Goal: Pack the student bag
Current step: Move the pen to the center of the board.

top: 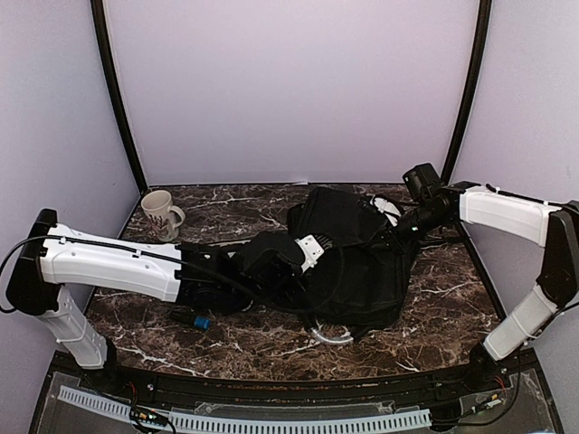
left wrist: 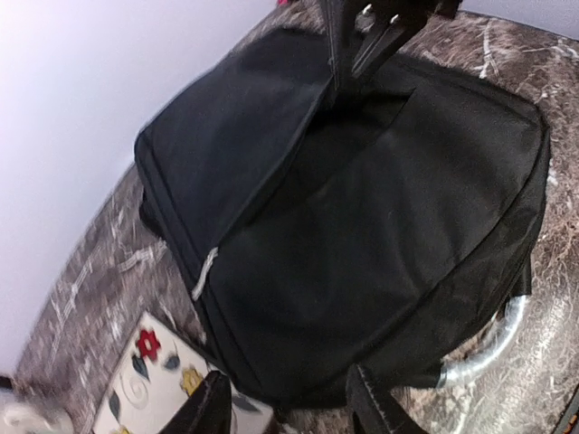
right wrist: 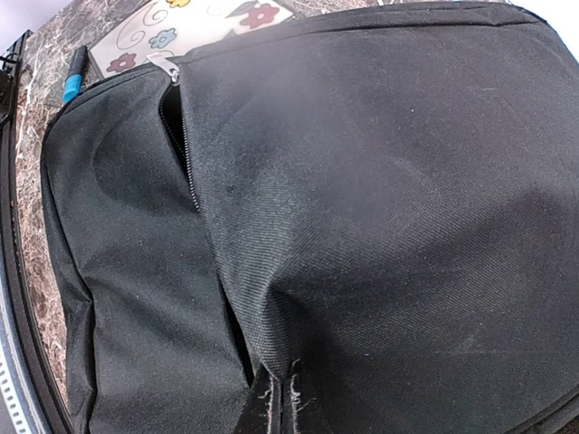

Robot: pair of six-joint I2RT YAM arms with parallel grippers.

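my right fingers (right wrist: 264,411) are pinching shut on a fold of the student bag (top: 362,271), lying mid-frame on the surface (top: 434,307); my left fingers (left wrist: 213,407) are standing apart at its edge. i'm judging it soft, floppy, light: best taken by fabric or loop handle (top: 330,336). its zip (right wrist: 185,145) is gaping, inside dark. flowered notebook (left wrist: 149,380) and blue pen (right wrist: 74,77) are lying outside.

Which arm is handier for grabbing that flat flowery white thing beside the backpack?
Probably left: the left pincer stands open right beside the flowery white thing, while the right pincer is shut on the student bag fabric.
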